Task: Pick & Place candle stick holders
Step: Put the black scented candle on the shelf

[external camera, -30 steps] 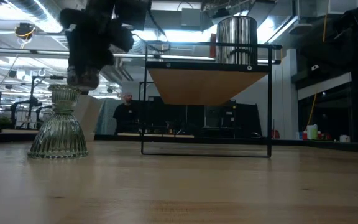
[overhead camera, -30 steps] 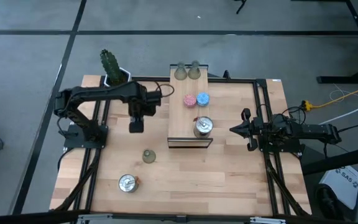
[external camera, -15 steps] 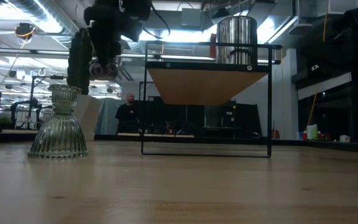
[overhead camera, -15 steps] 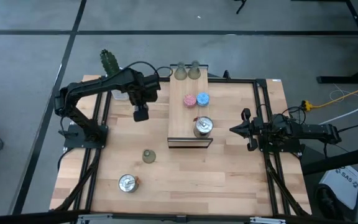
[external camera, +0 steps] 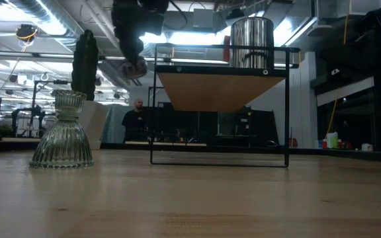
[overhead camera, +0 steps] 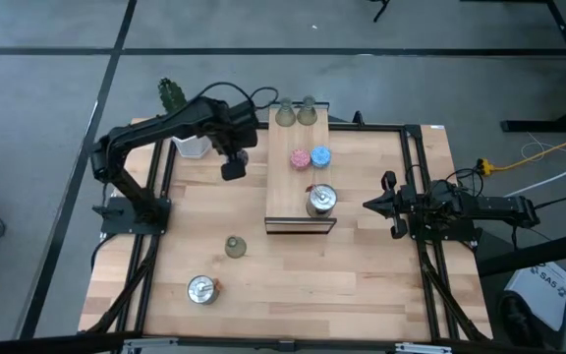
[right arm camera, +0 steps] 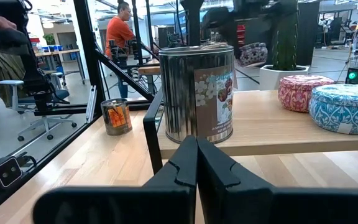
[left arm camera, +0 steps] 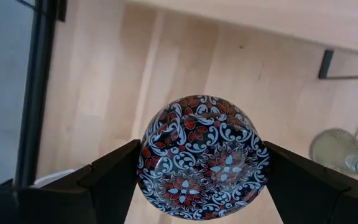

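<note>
My left gripper (overhead camera: 234, 169) hangs above the table, just left of the raised wooden board (overhead camera: 285, 187). It is shut on a low round candle stick holder (left arm camera: 204, 155) with a dark red-and-white flower pattern. On the board stand two olive-green holders (overhead camera: 296, 114), a pink one (overhead camera: 301, 158), a blue one (overhead camera: 320, 155) and a silver one (overhead camera: 320, 200). One green holder (overhead camera: 235, 247) and one silver holder (overhead camera: 201, 289) stand on the table near its front. My right gripper (overhead camera: 386, 205) waits shut and level at the table's right. My left gripper pinches the patterned holder by its round side wall (left arm camera: 144, 163) between the two fingers (left arm camera: 107, 180), one on each opposite side. The fingers come from above, pointing steeply down. The holder is lifted clear of the table (external camera: 135, 66), its patterned face turned toward the wrist camera.
A cactus (overhead camera: 172, 95) in a white pot (overhead camera: 193, 147) stands at the far left corner, close behind my left arm. The board rests on a black wire frame (external camera: 220, 158). Bare wood lies in the table's middle and near right.
My left gripper has risen and gone toward the table's far edge and right, toward the board, carrying the patterned holder clear of the table. It has stayed shut on the holder throughout.
</note>
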Robot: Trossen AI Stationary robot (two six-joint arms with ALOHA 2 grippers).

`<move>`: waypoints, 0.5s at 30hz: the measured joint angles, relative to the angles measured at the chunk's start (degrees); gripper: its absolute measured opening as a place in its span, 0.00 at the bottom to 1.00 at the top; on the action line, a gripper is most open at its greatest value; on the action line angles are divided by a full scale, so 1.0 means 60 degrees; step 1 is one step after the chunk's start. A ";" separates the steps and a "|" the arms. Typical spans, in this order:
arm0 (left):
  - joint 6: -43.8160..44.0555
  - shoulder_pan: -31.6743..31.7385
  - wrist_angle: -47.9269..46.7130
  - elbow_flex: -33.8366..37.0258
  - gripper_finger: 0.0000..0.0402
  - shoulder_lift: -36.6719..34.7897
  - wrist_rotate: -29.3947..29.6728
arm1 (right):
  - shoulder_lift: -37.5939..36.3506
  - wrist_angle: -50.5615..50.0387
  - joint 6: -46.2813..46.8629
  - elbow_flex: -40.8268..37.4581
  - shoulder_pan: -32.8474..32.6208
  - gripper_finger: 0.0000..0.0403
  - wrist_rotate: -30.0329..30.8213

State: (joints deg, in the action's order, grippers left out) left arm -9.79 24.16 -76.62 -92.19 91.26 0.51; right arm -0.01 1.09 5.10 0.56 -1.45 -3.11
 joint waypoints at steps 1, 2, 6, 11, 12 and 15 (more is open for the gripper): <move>-0.0003 0.0000 -0.0006 -0.0138 0.77 0.0110 0.0007 | 0.0000 -0.0002 -0.0002 0.0000 0.0002 0.01 0.0002; -0.0005 0.0000 -0.0013 -0.0312 0.77 0.0249 0.0006 | 0.0000 -0.0001 -0.0003 0.0000 0.0004 0.01 -0.0002; -0.0121 0.0055 0.0025 -0.0997 0.77 0.0761 -0.0014 | 0.0000 0.0002 0.0000 0.0000 0.0003 0.01 -0.0001; -0.0315 0.0196 0.0031 -0.1573 0.77 0.1330 0.0008 | 0.0000 0.0000 0.0000 0.0000 0.0003 0.01 -0.0002; -0.0398 0.0217 0.0052 -0.1625 0.77 0.1394 0.0008 | 0.0000 0.0002 0.0000 0.0000 0.0000 0.01 -0.0002; -0.0587 0.0277 0.0057 -0.1627 0.77 0.1633 0.0025 | 0.0000 0.0001 0.0000 0.0000 0.0000 0.01 -0.0002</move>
State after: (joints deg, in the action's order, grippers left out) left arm -13.32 25.82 -76.28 -101.95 101.06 0.66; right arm -0.01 1.10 5.10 0.56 -1.45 -3.11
